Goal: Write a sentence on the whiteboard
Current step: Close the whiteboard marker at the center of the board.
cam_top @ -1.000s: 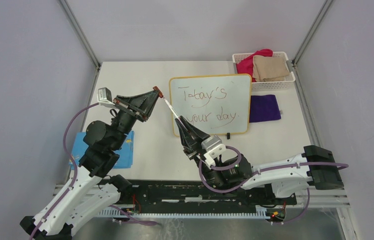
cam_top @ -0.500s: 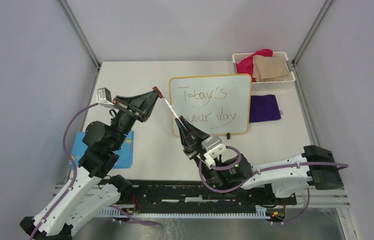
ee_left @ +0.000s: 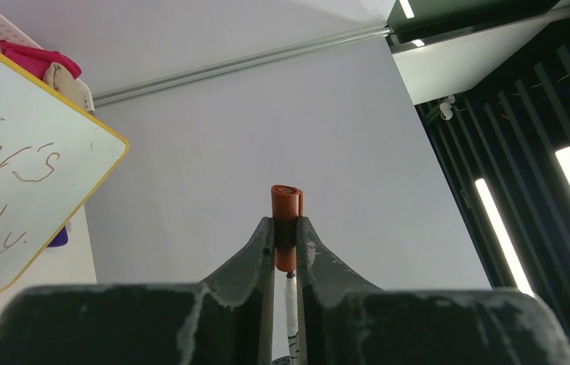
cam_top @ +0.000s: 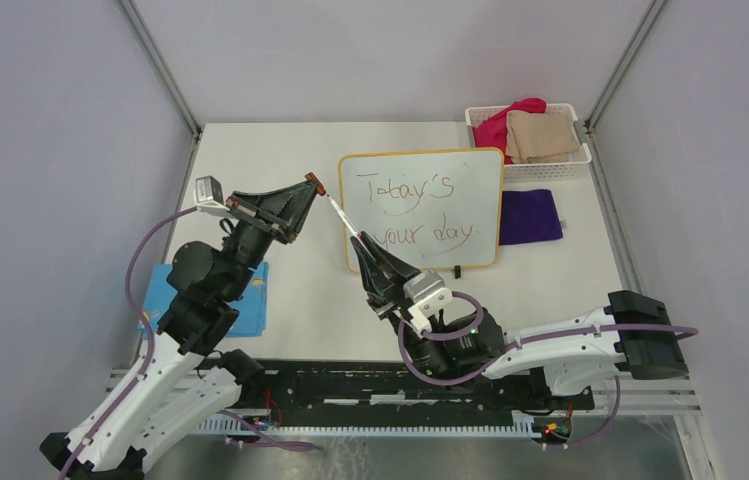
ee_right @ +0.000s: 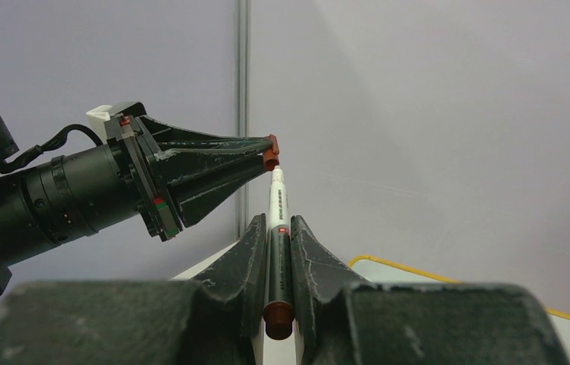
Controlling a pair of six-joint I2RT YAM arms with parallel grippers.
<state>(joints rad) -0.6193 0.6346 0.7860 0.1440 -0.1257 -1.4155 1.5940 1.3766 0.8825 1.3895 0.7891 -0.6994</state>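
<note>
The whiteboard [cam_top: 422, 208] with a yellow frame lies mid-table, with the sentence [cam_top: 412, 212] "Today's your day" in two cursive lines; its corner shows in the left wrist view [ee_left: 15, 160]. My right gripper [cam_top: 362, 247] is shut on a white marker [ee_right: 277, 220] with a brown end, tip pointing up-left. My left gripper [cam_top: 310, 190] is shut on the orange-brown marker cap [ee_left: 286, 228], held in the air just off the marker's tip [cam_top: 331, 203]. Cap [ee_right: 270, 156] and tip are nearly touching.
A white basket [cam_top: 580, 160] with pink and tan cloths stands at the back right. A purple cloth [cam_top: 530, 216] lies right of the board. A blue card [cam_top: 250, 300] lies at the left under my left arm.
</note>
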